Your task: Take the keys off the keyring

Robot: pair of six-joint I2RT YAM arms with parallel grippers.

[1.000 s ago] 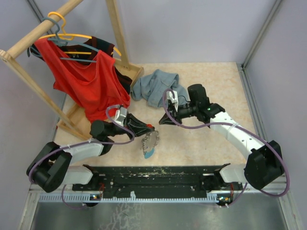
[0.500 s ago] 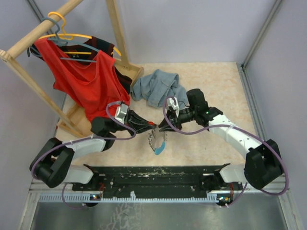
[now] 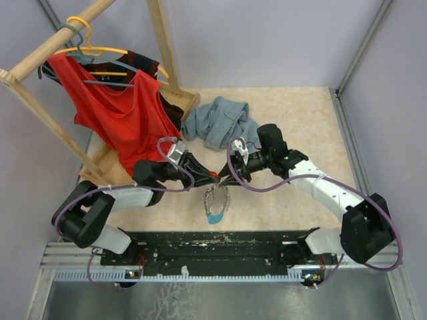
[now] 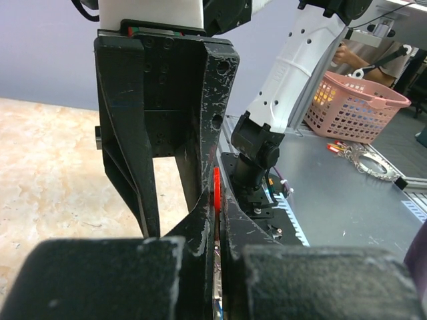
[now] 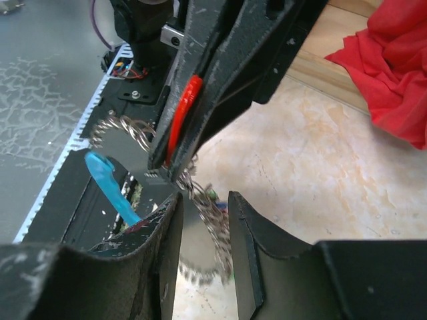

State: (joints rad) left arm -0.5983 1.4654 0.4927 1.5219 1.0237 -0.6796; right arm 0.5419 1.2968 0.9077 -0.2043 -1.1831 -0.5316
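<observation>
Presently, as seen from above the rig:

- Left pincer (image 3: pixel 211 175), centre of the overhead view: clamped together on the red key (image 4: pixel 216 192), whose plastic head shows as a thin red edge between the black fingers.
- Right pincer (image 3: pixel 225 177), just to the right of it and tip to tip with it: fingers apart, with chain links lying in the gap and neither finger clearly pressing on them.
- Keyring (image 3: pixel 215 203): hangs below the two pincers, above the near strip of the bench (image 3: pixel 293 113). Its silvery chain (image 5: pixel 210 223) loops down and its light blue part (image 5: pixel 107 183) is lowest.
- Other keys: too small to tell apart in the chain.
- Grey-blue cloth (image 3: pixel 217 120): heaped on the bench above centre.
- Red garment (image 3: pixel 123 110): on a hanger on the wooden rack (image 3: pixel 40 57), upper left.
</observation>
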